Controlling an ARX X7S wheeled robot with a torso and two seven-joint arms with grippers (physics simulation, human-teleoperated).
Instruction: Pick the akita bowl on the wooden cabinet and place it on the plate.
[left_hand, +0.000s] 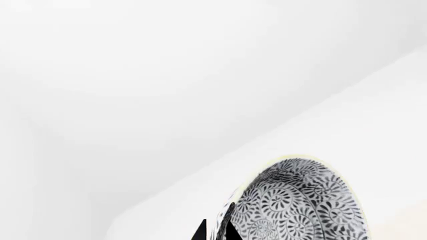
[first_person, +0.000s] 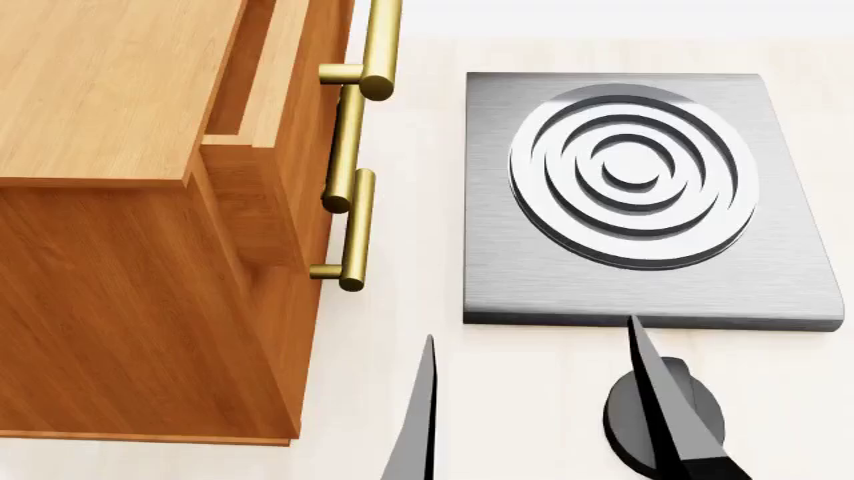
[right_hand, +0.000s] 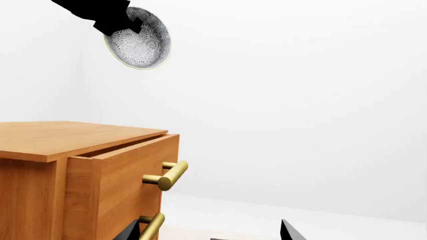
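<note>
Wood-grain fills the left of the head view: the wooden cabinet (first_person: 120, 200), an orange-brown box whose top drawer (right_hand: 127, 165) stands pulled slightly out, with brass bar handles (first_person: 354, 225) down its front. Its top surface shows bare in both the head view and the right wrist view.

Beside it on the pale counter (first_person: 387, 300) lies a brushed-steel stove slab (first_person: 534, 280), apart from the cabinet, carrying a burner (first_person: 634, 175) of concentric rings. Near the slab's front edge a dark round knob (first_person: 665, 418) sits on the counter.

Smaller still is the akita bowl (right_hand: 141, 42). In the right wrist view it hangs high in the air above the cabinet, well clear of the top, tipped on its side so its grey-black patterned outside faces the camera. The left gripper (right_hand: 119, 22) has hold of it at the rim, dark fingers closed on the edge. The left wrist view shows the same bowl close up against white walls, with two black fingertips (left_hand: 230, 232) at its rim.

The right gripper (first_person: 534, 410) hangs low over the counter in front of the stove, its two dark fingers spread wide apart with nothing between them.
</note>
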